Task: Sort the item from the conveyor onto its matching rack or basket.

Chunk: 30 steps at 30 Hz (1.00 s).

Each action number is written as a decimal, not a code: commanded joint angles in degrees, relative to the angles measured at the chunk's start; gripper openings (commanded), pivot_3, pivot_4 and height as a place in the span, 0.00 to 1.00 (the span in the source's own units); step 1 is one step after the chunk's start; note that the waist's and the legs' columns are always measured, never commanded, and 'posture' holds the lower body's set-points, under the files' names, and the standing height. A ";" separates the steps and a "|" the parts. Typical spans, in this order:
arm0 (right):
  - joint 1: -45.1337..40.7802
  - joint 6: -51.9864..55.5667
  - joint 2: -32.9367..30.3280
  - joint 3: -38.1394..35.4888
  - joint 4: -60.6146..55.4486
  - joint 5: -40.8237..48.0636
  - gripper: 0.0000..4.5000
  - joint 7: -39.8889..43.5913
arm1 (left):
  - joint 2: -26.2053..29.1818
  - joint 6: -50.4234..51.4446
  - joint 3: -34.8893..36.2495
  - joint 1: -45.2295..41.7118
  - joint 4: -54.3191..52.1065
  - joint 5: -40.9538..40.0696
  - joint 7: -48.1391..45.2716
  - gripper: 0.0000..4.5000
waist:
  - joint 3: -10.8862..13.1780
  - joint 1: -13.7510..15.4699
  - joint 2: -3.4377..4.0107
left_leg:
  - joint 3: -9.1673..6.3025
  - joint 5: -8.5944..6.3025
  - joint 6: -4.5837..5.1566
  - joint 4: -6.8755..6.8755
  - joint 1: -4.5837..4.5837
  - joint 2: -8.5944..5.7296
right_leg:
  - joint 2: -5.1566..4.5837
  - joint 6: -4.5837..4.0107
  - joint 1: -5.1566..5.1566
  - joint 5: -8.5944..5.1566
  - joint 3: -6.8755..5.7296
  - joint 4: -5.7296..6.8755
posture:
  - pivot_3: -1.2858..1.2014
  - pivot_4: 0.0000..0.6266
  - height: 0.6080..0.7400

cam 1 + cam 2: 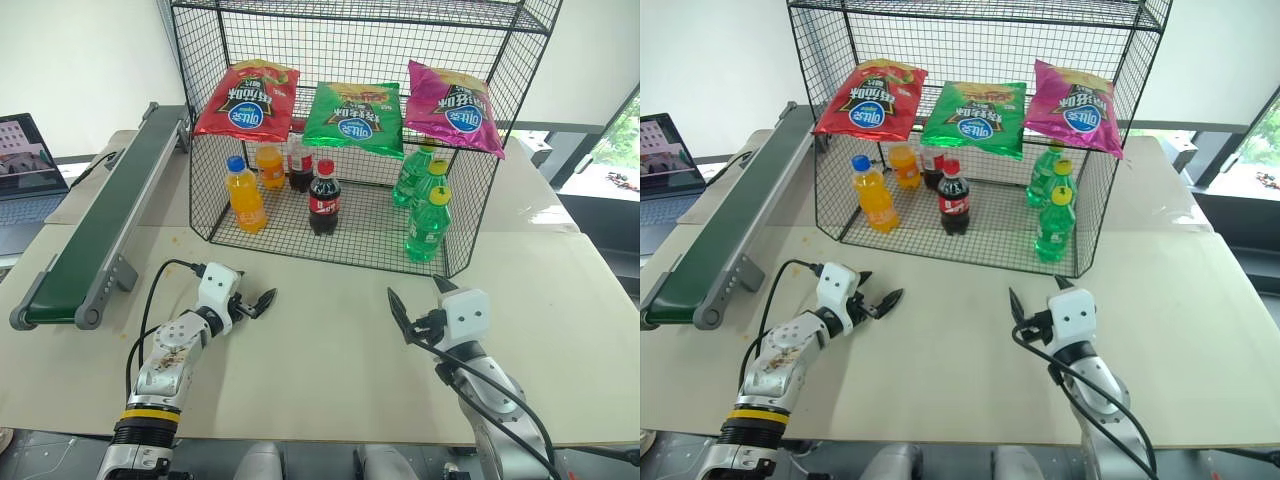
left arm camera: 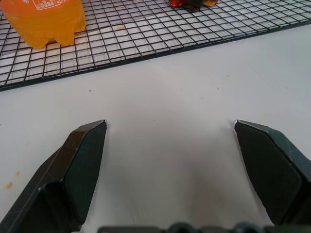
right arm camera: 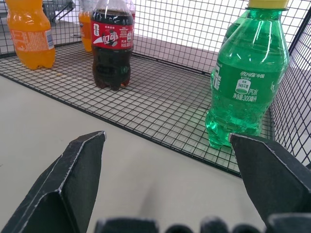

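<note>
We see the red snack bag (image 1: pixel 246 100) on the rack (image 1: pixel 470 205) shelf, conveyor (image 1: pixel 95 232) bare. Left gripper (image 1: pixel 262 301) and right gripper (image 1: pixel 420 300) both gape wide over the table (image 1: pixel 330 350), holding nothing.

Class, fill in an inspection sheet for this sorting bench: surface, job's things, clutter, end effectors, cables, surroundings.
Surface: pale table, a few small specks, otherwise bare in front.
Job's things: red snack bag already lying on the wire rack's upper shelf; conveyor belt carries nothing.
Clutter: green bag and magenta bag beside the red one; orange, cola and green bottles on the rack floor.
End effectors: left end effector open, holding nothing; right end effector open, holding nothing; both over the table, short of the rack.
Cables: black cable looping along the left arm.
Surroundings: laptop far left.
</note>
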 commanded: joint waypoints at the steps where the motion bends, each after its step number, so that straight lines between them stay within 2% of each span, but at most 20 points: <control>1: 0.24 -1.48 -0.17 -0.72 -2.23 1.06 1.00 0.36 | 0.82 0.06 1.08 -0.68 -1.64 0.77 1.39 0.99 | 0.00 0.00 0.00 | 0.00 0.00 0.00 0.00 0.00 0.00 | 0.00 0.00 0.00 0.00 0.00 0.00 | 0.52 0.24 1.00; 6: 0.98 -1.28 -1.21 -1.34 -2.81 1.25 1.00 1.21 | 0.64 -4.02 1.12 1.88 -3.03 4.21 5.53 0.99 | 0.00 -0.03 0.00 | 0.00 0.00 0.00 0.00 0.00 0.00 | 0.00 0.00 0.00 0.00 0.01 0.00 | 0.52 0.24 1.00; 15: 0.51 -1.18 -1.06 -1.83 -2.79 1.15 1.00 1.17 | 1.47 1.17 3.75 2.59 -4.58 -4.54 -2.04 0.99 | 0.00 0.03 0.00 | -0.01 0.00 0.00 0.00 0.00 0.00 | 0.00 0.01 0.00 -0.01 -0.02 0.00 | 0.52 0.24 1.00; 30: -0.04 -1.63 -0.09 -1.37 -2.11 0.53 1.00 0.48 | 1.99 1.37 3.20 1.00 -4.80 -4.62 -3.16 0.99 | 0.00 -0.03 0.00 | -0.02 0.00 0.00 0.00 0.00 0.00 | -0.02 0.01 0.00 -0.01 -0.02 0.00 | 0.52 0.24 1.00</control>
